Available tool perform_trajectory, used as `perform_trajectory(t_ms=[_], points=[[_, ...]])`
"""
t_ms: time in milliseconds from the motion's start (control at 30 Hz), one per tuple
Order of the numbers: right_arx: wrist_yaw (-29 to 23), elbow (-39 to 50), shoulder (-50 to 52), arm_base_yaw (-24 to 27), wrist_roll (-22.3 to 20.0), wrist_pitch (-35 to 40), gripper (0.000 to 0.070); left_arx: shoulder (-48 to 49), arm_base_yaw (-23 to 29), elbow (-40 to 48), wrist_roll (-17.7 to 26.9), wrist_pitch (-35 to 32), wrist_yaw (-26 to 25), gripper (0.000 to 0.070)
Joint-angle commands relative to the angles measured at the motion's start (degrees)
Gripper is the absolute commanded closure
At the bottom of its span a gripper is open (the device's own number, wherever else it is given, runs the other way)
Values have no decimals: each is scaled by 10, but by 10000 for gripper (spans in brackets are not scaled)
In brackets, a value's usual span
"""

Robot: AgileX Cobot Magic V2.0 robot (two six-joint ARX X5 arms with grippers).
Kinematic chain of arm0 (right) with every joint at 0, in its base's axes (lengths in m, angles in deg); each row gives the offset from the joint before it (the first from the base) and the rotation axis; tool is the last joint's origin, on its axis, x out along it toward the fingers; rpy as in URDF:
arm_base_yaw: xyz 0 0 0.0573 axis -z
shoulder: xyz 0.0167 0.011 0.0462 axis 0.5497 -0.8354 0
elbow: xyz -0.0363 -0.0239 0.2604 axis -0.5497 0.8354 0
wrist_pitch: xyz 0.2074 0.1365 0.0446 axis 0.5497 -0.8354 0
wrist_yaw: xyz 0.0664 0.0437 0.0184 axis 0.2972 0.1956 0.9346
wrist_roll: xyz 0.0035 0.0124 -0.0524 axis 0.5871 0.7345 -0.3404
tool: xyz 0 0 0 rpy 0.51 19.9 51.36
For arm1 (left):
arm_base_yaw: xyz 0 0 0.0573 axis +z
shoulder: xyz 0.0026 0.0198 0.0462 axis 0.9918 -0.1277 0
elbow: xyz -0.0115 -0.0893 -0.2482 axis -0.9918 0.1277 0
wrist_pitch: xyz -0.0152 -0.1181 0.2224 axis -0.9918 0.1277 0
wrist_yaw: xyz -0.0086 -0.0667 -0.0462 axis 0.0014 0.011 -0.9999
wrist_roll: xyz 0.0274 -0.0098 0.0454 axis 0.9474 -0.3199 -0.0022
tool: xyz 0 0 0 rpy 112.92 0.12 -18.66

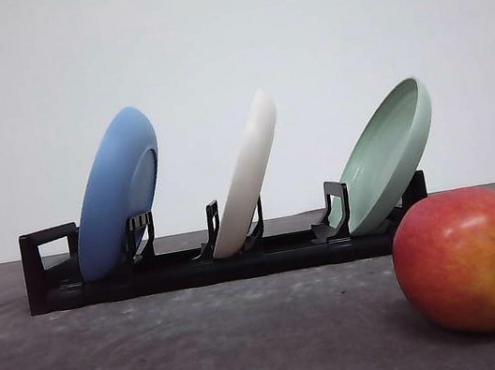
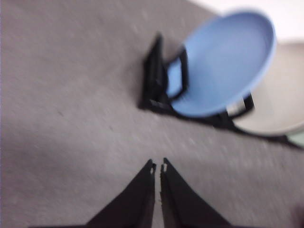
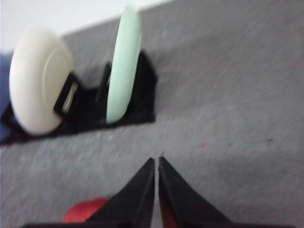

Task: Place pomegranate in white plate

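Note:
The red-orange pomegranate (image 1: pixel 472 259) lies on the grey table at the front right, its dark crown stub pointing right. The white plate (image 1: pixel 248 173) stands on edge in the middle slot of a black rack (image 1: pixel 186 269). In the right wrist view the white plate (image 3: pixel 40 80) leans beside the pale green one, and a red edge of the pomegranate (image 3: pixel 85 211) peeks out beside my right gripper (image 3: pixel 156 163), which is shut and holds nothing. My left gripper (image 2: pixel 158 166) hovers over bare table, shut and empty, short of the rack's blue-plate end.
A blue plate (image 1: pixel 118 191) fills the rack's left slot and a pale green plate (image 1: pixel 390 152) the right slot, just behind the pomegranate. Grey table (image 1: pixel 209 353) stretches in front of the rack. A pale wall stands behind.

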Motion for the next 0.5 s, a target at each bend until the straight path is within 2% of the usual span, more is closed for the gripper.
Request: perform_trajectory(t_ms=[0, 133, 233, 367, 467], points=[[17, -10, -15, 0, -29, 2, 690, -26, 1, -22, 49, 8, -25, 697], [24, -10, -43, -20, -50, 1, 690, -69, -22, -44, 76, 11, -33, 697], [10, -10, -52, -52, -71, 2, 690, -85, -61, -48, 94, 2, -22, 697], [8, -10, -57, -95, -71, 8, 689, -96, -122, -48, 131, -8, 13, 697], [8, -10, -57, -119, -74, 14, 689, -103, -157, -49, 151, -6, 17, 697]])
